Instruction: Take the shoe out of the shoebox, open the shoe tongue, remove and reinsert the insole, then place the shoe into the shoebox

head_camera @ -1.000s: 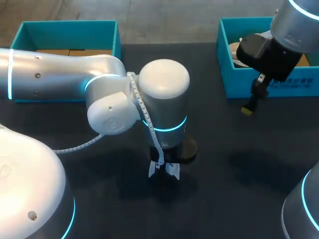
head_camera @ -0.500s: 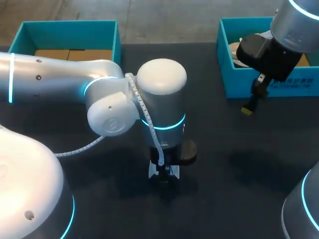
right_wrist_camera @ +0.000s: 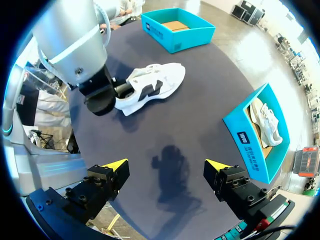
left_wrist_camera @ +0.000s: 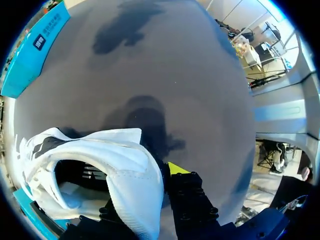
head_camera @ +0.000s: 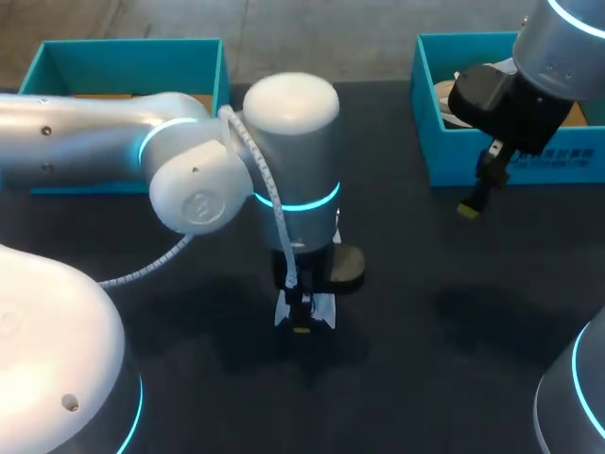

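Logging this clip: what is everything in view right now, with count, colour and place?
left shoebox: 1, teal, table's far left, brown cardboard inside
right shoebox: 1, teal, table's far right
white shoe: 1, white with black marks, mid-table, heel in the left hand
second shoe: 1, white, inside the right shoebox
table: 1, dark, under everything
left hand: 1, black with yellow tips, shut on the white shoe's heel
right hand: 1, black with yellow tips, open and empty, above the table near the right shoebox
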Available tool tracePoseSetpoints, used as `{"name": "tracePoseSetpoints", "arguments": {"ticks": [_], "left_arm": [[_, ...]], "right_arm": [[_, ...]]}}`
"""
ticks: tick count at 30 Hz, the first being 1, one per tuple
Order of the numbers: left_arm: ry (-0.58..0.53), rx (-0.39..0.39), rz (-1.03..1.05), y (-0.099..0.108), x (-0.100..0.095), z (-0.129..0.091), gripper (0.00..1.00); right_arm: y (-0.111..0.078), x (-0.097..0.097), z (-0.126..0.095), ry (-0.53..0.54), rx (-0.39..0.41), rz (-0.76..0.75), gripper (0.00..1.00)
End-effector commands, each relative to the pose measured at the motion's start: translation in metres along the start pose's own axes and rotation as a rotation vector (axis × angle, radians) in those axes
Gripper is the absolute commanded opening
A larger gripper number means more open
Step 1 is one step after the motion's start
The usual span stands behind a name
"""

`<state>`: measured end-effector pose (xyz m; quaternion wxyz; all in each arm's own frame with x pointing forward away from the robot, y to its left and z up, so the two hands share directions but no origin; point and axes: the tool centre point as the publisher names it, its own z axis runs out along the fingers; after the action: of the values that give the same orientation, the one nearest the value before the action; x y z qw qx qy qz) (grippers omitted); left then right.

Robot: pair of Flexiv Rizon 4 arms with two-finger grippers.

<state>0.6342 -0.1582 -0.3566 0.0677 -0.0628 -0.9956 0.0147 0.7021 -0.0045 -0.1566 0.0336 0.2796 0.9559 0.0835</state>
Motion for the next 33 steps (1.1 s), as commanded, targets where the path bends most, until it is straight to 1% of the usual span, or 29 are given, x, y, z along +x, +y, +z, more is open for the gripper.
{"name": "tracePoseSetpoints", "arguments": {"ticks": [1, 6, 8, 9, 17, 19, 20, 24, 27, 33], "left_arm": [[-0.006, 0.006, 0.010, 0.018, 0.006, -0.059, 0.00], [-0.001, 0.001, 0.033, 0.024, 0.006, -0.096, 0.00], [-0.007, -0.012, 0.050, 0.026, 0.004, -0.108, 0.00], [-0.003, -0.003, 0.048, 0.027, 0.002, -0.115, 0.00], [-0.019, 0.012, 0.078, 0.029, -0.011, -0.153, 0.00], [-0.014, 0.015, 0.082, 0.030, -0.012, -0.155, 0.00], [-0.012, 0.001, 0.104, 0.031, -0.012, -0.163, 0.00], [-0.012, 0.004, 0.106, 0.034, -0.014, -0.173, 0.00], [-0.042, 0.001, 0.087, 0.036, -0.016, -0.179, 0.00], [-0.042, 0.001, 0.087, 0.036, -0.016, -0.179, 0.00]], "right_arm": [[0.002, -0.001, 0.001, 0.002, 0.005, 0.001, 1.00], [0.002, -0.001, 0.001, 0.002, 0.005, 0.001, 1.00], [0.002, -0.001, 0.001, 0.002, 0.005, 0.001, 1.00], [0.002, -0.001, 0.001, 0.002, 0.005, 0.001, 1.00], [0.002, -0.001, 0.001, 0.002, 0.005, 0.001, 1.00], [0.002, -0.001, 0.001, 0.002, 0.005, 0.001, 1.00], [0.002, -0.001, 0.001, 0.002, 0.005, 0.001, 1.00], [0.002, -0.001, 0.001, 0.002, 0.005, 0.001, 1.00], [0.002, -0.001, 0.001, 0.002, 0.005, 0.001, 1.00], [0.002, -0.001, 0.001, 0.002, 0.005, 0.001, 1.00]]}}
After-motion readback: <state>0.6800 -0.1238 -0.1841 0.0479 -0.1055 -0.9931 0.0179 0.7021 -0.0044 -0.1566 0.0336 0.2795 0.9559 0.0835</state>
